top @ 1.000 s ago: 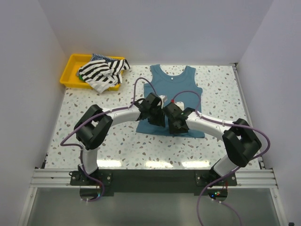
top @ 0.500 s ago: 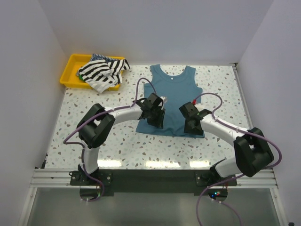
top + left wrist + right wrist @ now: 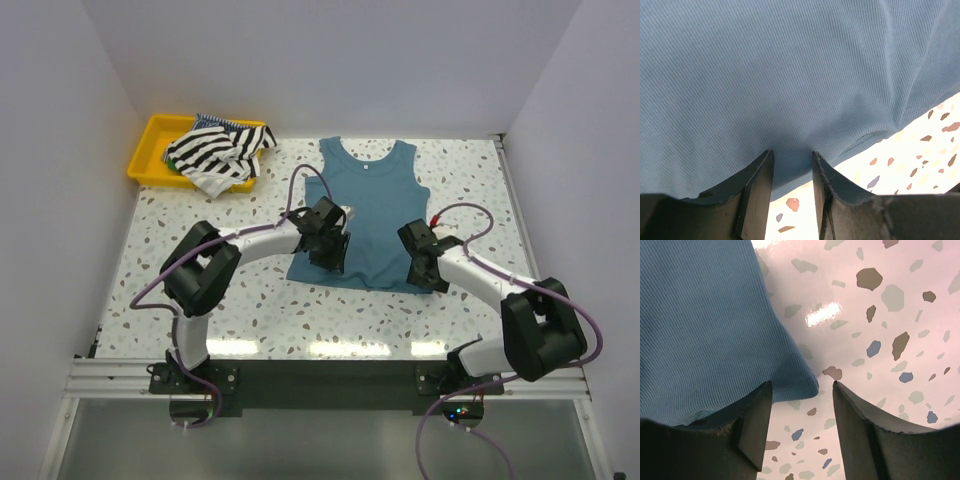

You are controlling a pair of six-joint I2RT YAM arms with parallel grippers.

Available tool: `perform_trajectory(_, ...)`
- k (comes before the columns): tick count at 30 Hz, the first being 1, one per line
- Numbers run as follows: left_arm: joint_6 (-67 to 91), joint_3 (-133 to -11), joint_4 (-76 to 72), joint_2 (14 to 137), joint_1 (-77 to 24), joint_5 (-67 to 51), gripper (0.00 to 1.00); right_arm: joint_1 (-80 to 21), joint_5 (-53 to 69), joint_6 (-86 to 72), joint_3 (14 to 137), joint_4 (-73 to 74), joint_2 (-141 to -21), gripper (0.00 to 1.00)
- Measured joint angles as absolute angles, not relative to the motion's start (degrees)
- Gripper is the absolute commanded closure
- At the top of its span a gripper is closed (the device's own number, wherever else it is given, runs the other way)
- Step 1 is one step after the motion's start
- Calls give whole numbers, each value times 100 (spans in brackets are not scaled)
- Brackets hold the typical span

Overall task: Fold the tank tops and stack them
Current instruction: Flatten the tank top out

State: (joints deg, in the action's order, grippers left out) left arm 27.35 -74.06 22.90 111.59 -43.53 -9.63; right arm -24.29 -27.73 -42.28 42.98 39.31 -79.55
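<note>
top external shows us a speckled terrazzo table (image 3: 150,270) boxed in by plain white walls (image 3: 340,60). we see the left arm (image 3: 255,240) bowed from its base in toward the middle and the right arm (image 3: 480,280) bowed the mirror way, both wrists low at the near hem of the teal-blue tank top (image 3: 370,210). that top lies flat just right of mid-table, its long axis running near to far, scoop neck toward the far wall, hem toward the bases. at the far left corner a yellow tray (image 3: 148,160) holds the black-and-white striped tank top (image 3: 215,150), bunched and spilling over the rim. in the left wrist view the left jaws stand a narrow gap apart with the hem between them; we cannot tell whether they grip it. in the right wrist view the right jaws stand parted, astride the hem's right corner, clamping nothing.
</note>
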Motion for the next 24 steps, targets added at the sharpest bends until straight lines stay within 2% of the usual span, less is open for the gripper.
perform_trajectory(3, 2705, -7406, 2379, 11091, -4353, -963, 57, -2375, -2746, -4215, 4257, 3833, -7953, 54)
perform_trajectory(7, 2650, -7406, 2429, 10912, -4355, -982, 57, -2353, -2729, -4213, 4158, 3774, -7953, 82)
perform_trajectory(11, 2582, -7404, 2458, 10757, -4390, -1000, 56, -2187, -2720, -4167, 4095, 3769, -7878, 96)
perform_trajectory(13, 2565, -7395, 2469, 10720, -4434, -985, 56, -2073, -2718, -4160, 4075, 3813, -7725, 99)
perform_trajectory(24, 2473, -7249, 2534, 10694, -4834, -635, 51, -1881, -2749, -4156, 4230, 3994, -7244, 100)
